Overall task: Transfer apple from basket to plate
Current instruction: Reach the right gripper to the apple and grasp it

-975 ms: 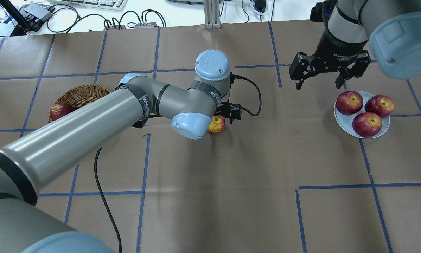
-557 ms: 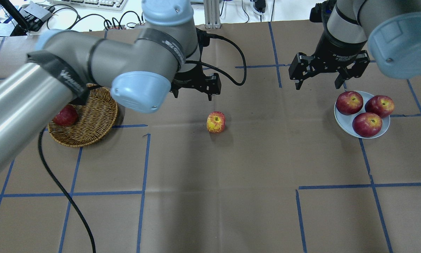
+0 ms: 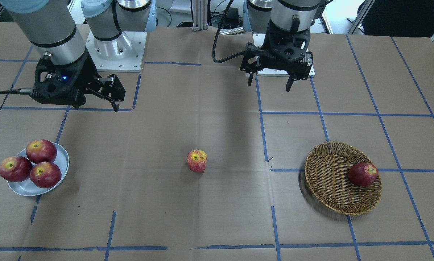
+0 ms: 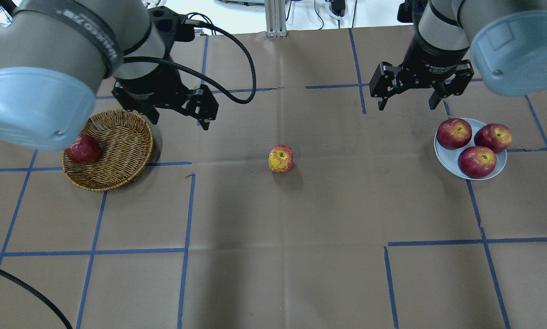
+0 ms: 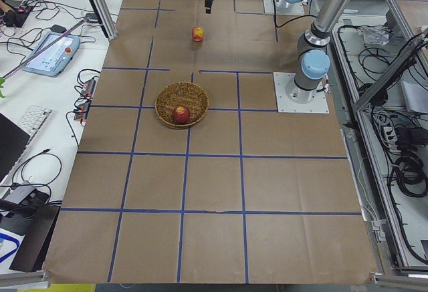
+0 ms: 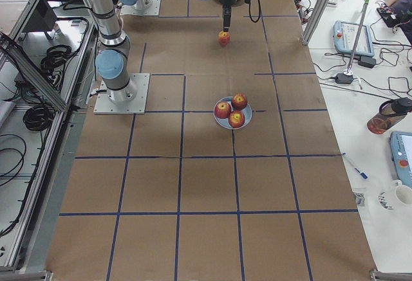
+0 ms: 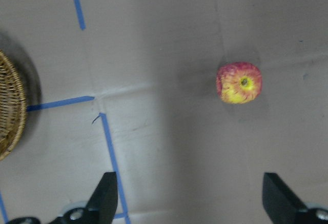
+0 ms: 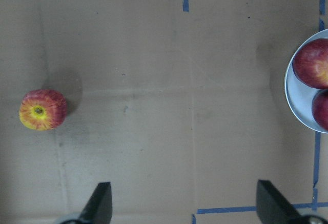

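The apple (image 4: pixel 280 158), light red with yellow streaks, stands alone on the brown paper mid-table, also in the front view (image 3: pixel 197 160) and in both wrist views (image 7: pixel 239 82) (image 8: pixel 43 109). The wicker basket (image 4: pixel 118 146) (image 3: pixel 329 181) is on the left. The pale plate (image 4: pixel 446 160) (image 3: pixel 26 189) is on the right. My left gripper (image 4: pixel 179 122) (image 3: pixel 269 85) is open and empty, raised by the basket's far right rim, well left of the apple. My right gripper (image 4: pixel 407 107) (image 3: pixel 93 108) is open and empty, raised behind and left of the plate.
One dark red apple (image 4: pixel 83 149) lies at the basket's left side. Three dark red apples (image 4: pixel 469 161) fill most of the plate. Blue tape lines grid the paper. Cables and a keyboard lie beyond the table's far edge.
My left gripper has drawn away from the apple, moving up and left toward the basket. The apple stays in place on the paper. My right gripper has shifted slightly back.
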